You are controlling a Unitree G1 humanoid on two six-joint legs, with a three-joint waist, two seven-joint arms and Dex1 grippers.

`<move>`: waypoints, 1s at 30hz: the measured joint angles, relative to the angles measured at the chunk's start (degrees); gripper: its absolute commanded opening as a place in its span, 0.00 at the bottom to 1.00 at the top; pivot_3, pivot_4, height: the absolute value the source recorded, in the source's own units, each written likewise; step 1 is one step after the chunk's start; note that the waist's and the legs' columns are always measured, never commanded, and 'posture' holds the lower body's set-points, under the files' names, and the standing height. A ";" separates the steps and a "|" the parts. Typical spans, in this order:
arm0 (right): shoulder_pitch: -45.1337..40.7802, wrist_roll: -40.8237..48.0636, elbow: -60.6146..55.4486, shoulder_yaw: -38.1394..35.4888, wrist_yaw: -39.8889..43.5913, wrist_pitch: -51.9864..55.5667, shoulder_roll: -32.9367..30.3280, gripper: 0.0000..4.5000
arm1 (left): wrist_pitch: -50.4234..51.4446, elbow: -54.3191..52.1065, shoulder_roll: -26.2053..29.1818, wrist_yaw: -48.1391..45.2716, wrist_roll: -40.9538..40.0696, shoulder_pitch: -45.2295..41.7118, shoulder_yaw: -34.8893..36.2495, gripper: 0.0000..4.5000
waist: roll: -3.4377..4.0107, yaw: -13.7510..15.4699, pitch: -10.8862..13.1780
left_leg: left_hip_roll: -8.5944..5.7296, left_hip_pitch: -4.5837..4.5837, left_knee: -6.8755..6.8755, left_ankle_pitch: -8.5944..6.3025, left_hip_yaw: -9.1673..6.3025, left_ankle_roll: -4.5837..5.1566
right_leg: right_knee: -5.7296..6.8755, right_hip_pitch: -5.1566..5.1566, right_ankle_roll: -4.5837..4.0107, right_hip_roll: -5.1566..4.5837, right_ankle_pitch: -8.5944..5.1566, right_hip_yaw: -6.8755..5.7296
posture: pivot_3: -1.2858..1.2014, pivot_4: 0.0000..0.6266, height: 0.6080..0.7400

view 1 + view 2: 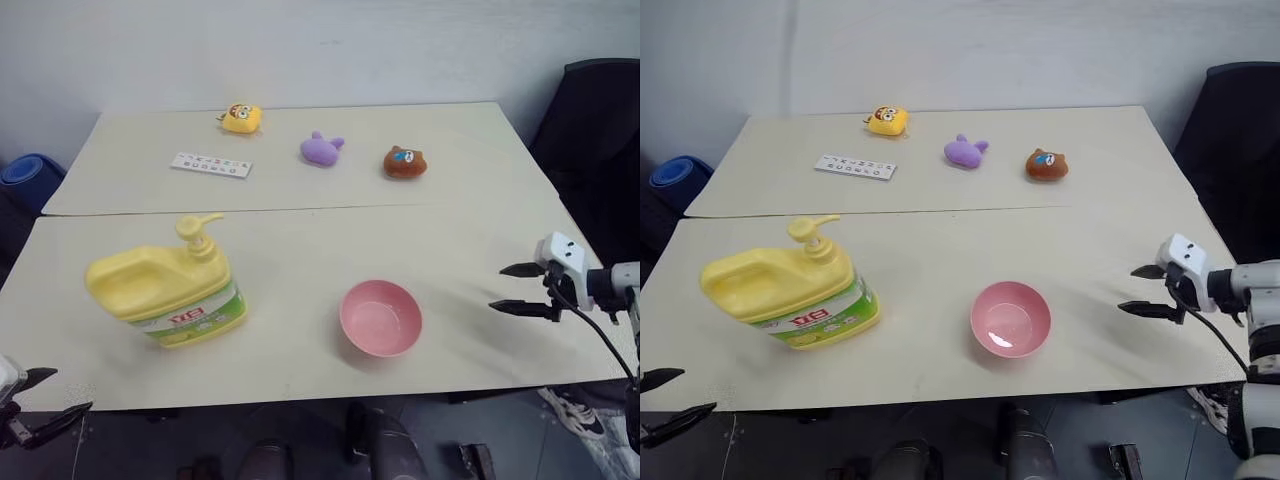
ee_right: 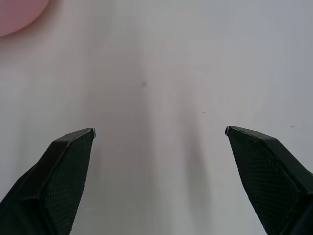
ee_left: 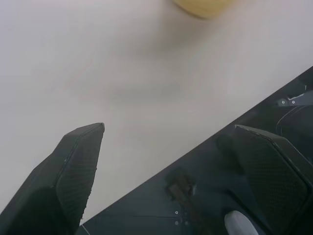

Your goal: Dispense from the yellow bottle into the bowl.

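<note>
Upright yellow bottle (image 1: 170, 292) w/ green-white label

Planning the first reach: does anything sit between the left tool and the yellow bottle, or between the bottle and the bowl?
Nothing visible does. The left tool hangs open at the table's near edge, with bare tabletop up to the yellow bottle. Bare tabletop also separates the bottle from the bowl. The three plush toys and the card lie far behind.

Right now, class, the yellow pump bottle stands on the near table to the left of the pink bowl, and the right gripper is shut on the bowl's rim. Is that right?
Not quite. The yellow pump bottle does stand left of the pink bowl, but the right gripper is open and apart from the bowl, off to its right. The left eye view shows this.
</note>
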 measured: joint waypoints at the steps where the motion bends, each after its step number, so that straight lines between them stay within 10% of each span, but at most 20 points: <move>1: 0.24 0.24 -0.56 0.00 0.22 0.26 0.00 1.00 | -0.03 0.03 0.09 -0.01 0.00 -0.40 -0.04 1.00 | 0.00 0.00 0.00 | -0.01 -0.01 0.00 0.00 0.10 0.00 | 0.07 -0.12 0.00 0.01 0.00 0.06 | 0.52 0.24 1.00; 15: 4.29 5.16 -17.27 -0.82 0.70 11.99 -0.39 1.00 | 5.96 -0.30 1.49 0.53 -5.37 -4.24 5.69 1.00 | -0.05 -0.12 -0.02 | 0.19 0.10 0.01 -0.04 0.76 -0.10 | 0.28 -0.49 -0.20 0.06 0.11 0.49 | 0.52 0.24 1.00; 24: 12.47 15.76 -51.15 -2.25 2.83 30.44 -4.41 1.00 | 38.95 -19.78 20.27 -4.18 -39.98 -15.82 26.52 1.00 | -0.04 1.28 -0.02 | 0.09 0.04 0.01 -0.10 0.65 -0.16 | 0.40 -0.51 -0.14 0.25 0.13 0.64 | 0.52 0.24 1.00; 30: 16.12 19.25 -69.51 0.52 -0.80 38.26 -4.52 1.00 | 47.21 -36.20 23.85 -1.76 -56.79 -18.61 21.17 1.00 | 0.09 0.90 0.04 | 0.09 0.15 -0.02 -0.20 0.74 -0.46 | 0.34 -0.53 -0.14 0.84 0.11 1.40 | 0.52 0.24 1.00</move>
